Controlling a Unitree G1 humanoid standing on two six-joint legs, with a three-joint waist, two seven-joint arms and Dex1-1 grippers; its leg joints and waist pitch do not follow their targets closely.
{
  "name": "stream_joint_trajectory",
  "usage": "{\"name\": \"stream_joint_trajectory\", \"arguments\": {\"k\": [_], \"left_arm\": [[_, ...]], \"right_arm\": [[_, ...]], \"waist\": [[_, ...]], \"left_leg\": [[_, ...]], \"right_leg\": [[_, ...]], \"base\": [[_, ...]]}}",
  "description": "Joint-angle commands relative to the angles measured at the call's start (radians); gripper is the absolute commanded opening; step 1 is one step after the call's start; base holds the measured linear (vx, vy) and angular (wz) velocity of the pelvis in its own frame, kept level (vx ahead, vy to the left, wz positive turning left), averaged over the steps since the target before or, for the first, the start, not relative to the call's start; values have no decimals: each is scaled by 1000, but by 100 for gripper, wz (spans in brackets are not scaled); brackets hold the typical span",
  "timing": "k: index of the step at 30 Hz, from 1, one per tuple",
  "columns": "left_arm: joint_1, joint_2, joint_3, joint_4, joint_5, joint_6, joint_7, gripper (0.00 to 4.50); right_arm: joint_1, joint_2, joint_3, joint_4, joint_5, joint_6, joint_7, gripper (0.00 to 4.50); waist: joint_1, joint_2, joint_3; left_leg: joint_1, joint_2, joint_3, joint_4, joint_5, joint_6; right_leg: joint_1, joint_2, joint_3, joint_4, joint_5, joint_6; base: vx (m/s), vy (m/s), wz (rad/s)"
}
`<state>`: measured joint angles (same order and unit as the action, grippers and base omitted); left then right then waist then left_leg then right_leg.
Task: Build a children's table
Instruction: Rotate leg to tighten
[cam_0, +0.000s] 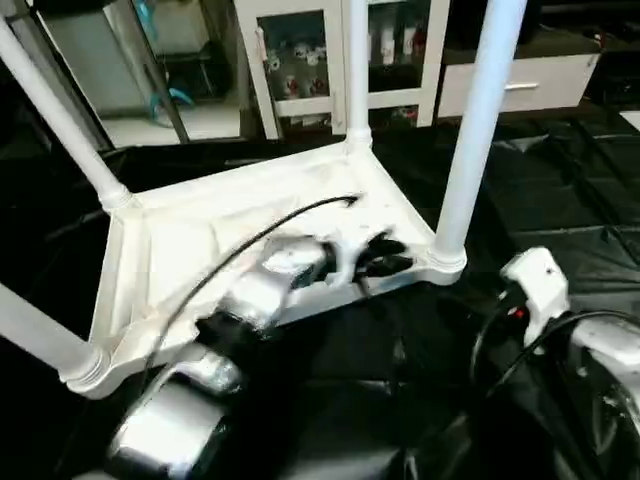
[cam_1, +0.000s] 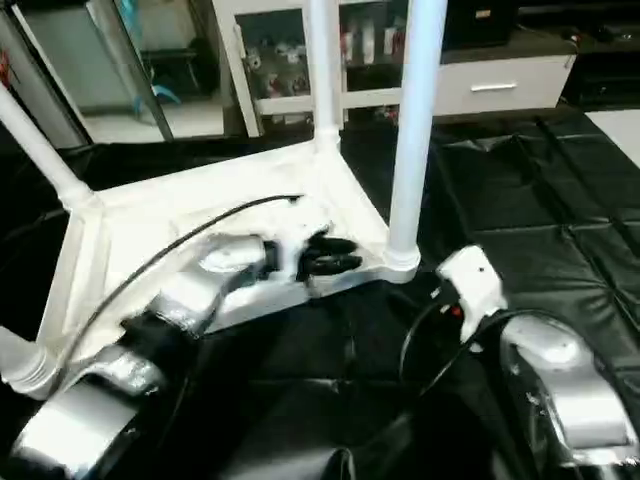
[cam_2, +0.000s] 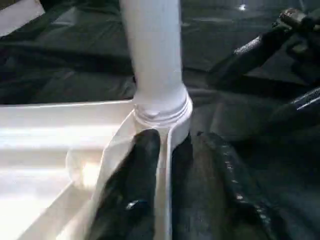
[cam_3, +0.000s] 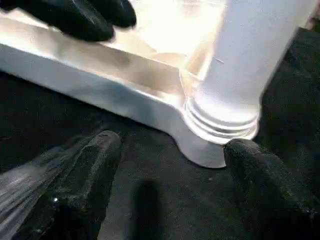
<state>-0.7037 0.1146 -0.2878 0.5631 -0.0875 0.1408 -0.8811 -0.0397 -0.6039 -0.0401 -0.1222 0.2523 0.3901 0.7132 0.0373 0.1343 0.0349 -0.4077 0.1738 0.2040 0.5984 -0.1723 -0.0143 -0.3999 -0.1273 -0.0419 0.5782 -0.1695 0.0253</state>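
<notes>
The children's table lies upside down on a black mat, its white ribbed top (cam_0: 190, 235) facing up. Several white legs stand in the corner sockets, among them the near right leg (cam_0: 478, 130), the far leg (cam_0: 356, 70) and the left leg (cam_0: 60, 110). My left gripper (cam_0: 385, 256) straddles the top's near rim beside the near right socket (cam_2: 162, 112). One finger (cam_2: 135, 170) is inside the rim, the other is outside, and the jaws are a little apart. My right gripper (cam_3: 174, 142) is open on the mat, its fingers (cam_3: 100, 150) wide apart just short of that socket.
The black mat (cam_0: 560, 190) covers the floor all around. A white glass-door cabinet (cam_0: 300, 60) and a white drawer unit (cam_0: 520, 85) stand behind the table. A black cable (cam_0: 250, 238) runs along my left forearm.
</notes>
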Motion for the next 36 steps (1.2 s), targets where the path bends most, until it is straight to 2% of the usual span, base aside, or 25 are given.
{"name": "stream_joint_trajectory", "arguments": {"k": [1,2,3,5,6,7,8,10,11,12,13,14,15,16,17,18,19,21,22,24,25,28,31,33,36], "left_arm": [[30,48,34,-103,-27,50,-30,171],[52,68,40,-149,-36,67,-40,171],[73,86,42,-189,-37,81,-45,181],[184,195,62,-382,-63,192,-80,191],[221,230,65,-445,-69,229,-92,201],[269,268,69,-519,-81,282,-101,201],[270,269,69,-522,-82,284,-101,201],[327,300,77,-601,-93,337,-93,201],[381,303,104,-643,-92,346,-58,201],[423,300,128,-676,-90,353,-23,201],[427,298,130,-678,-89,354,-18,201],[444,294,138,-688,-86,358,0,201],[464,292,143,-705,-81,363,22,201],[492,286,152,-730,-78,375,56,201],[507,282,158,-747,-80,390,73,201],[534,281,165,-783,-86,416,98,201],[556,276,172,-807,-85,432,115,201],[595,266,184,-839,-78,445,143,201],[624,255,197,-859,-74,452,171,201],[667,241,217,-886,-69,457,213,201],[676,240,220,-891,-67,456,221,201],[700,228,234,-907,-65,457,260,201],[714,217,238,-931,-69,474,291,201],[719,211,240,-939,-72,476,300,201],[730,186,249,-949,-67,464,341,201]], "right_arm": [[10,5,7,-40,28,12,29,365],[16,6,12,-51,34,13,37,365],[21,11,18,-61,35,13,35,365],[-23,82,83,-50,16,42,-14,365],[-37,104,105,-45,9,53,-30,365],[-62,126,132,-20,-14,62,-52,365],[-63,127,133,-19,-15,62,-53,365],[-104,157,156,33,-50,74,-87,365],[-173,197,181,128,-99,68,-130,365],[-233,230,198,211,-134,70,-164,365],[-239,233,201,222,-139,69,-167,365],[-266,242,212,264,-161,63,-181,365],[-295,251,230,312,-189,50,-192,365],[-336,265,251,383,-221,33,-203,365],[-356,271,263,418,-236,23,-211,365],[-389,280,288,475,-258,2,-227,365],[-414,285,307,515,-273,-14,-234,365],[-455,299,329,583,-295,-45,-248,365],[-492,319,331,650,-313,-75,-268,365],[-555,350,333,765,-346,-135,-312,365],[-571,356,335,794,-356,-154,-327,365],[-646,393,311,913,-367,-228,-401,365],[-731,426,270,1039,-358,-309,-509,365],[-749,430,262,1074,-356,-325,-528,365],[-770,435,226,1116,-339,-378,-538,365]], "waist": [[5,-42,-63],[7,-42,-64],[5,-48,-62],[6,-46,-64],[-10,-43,-59],[-11,-51,-54],[-10,-41,-56],[2,-48,-52],[2,-56,-53],[-10,-63,-49],[-10,-58,-49],[-3,-51,-52],[-2,-48,-49],[-3,-66,-48],[-4,-62,-46],[-6,-61,-47],[-5,-70,-46],[-6,-75,-42],[-7,-77,-43],[-20,-75,-39],[-22,-75,-39],[-22,-76,-36],[-30,-75,-32],[-32,-72,-26],[-36,-74,-21]], "left_leg": [[20,40,-24,-70,-214,150],[22,44,-27,-73,-230,141],[23,46,-26,-77,-243,130],[28,50,-32,-81,-253,105],[7,45,-39,-90,-232,100],[8,43,-37,-93,-254,95],[31,46,-33,-92,-304,59],[55,48,-24,-94,-380,-5],[52,46,-26,-94,-382,-14],[29,43,-30,-102,-374,-22],[26,41,-33,-103,-381,-28],[47,44,-28,-100,-408,-45],[56,43,-25,-99,-432,-66],[41,41,-30,-102,-432,-68],[37,42,-31,-106,-441,-71],[42,42,-32,-106,-465,-80],[44,43,-33,-106,-477,-85],[45,41,-33,-107,-506,-87],[45,41,-34,-106,-520,-90],[30,39,-44,-110,-545,-91],[41,39,-43,-108,-579,-98],[54,38,-42,-104,-627,-100],[51,39,-50,-111,-689,-109],[61,39,-48,-111,-730,-112],[62,37,-48,-110,-761,-111]], "right_leg": [[36,-18,5,-67,-239,-210],[39,-22,5,-66,-263,-210],[34,-18,5,-69,-289,-201],[32,-20,6,-57,-292,-200],[43,-18,1,-48,-286,-186],[36,-13,0,-58,-318,-173],[22,-11,5,-63,-344,-170],[2,-1,15,-70,-347,-169],[5,-3,16,-65,-333,-174],[17,-9,12,-58,-324,-182],[23,-12,9,-55,-340,-176],[7,-9,14,-63,-367,-159],[-1,-3,17,-67,-354,-158],[12,-7,16,-61,-337,-157],[14,-9,15,-60,-346,-154],[11,-9,15,-63,-368,-143],[10,-11,16,-65,-374,-144],[8,-7,17,-74,-403,-128],[6,-8,17,-74,-412,-125],[17,-13,8,-72,-456,-118],[5,-10,9,-80,-477,-114],[-6,-4,10,-88,-503,-102],[-1,-2,-3,-87,-528,-98],[-11,4,-6,-92,-534,-89],[-12,4,-13,-99,-581,-65]], "base": [[0,0,0],[0,0,0],[0,0,0],[0,0,0],[0,0,0],[0,0,0],[0,0,0],[0,0,0],[0,0,0],[0,0,0],[0,0,0],[0,0,0],[0,0,0],[0,0,0],[0,0,0],[0,0,0],[0,0,0],[0,0,0],[0,0,0],[0,0,0],[0,0,0],[0,0,0],[-18,1,-2],[-60,5,-4],[-18,1,0]]}}
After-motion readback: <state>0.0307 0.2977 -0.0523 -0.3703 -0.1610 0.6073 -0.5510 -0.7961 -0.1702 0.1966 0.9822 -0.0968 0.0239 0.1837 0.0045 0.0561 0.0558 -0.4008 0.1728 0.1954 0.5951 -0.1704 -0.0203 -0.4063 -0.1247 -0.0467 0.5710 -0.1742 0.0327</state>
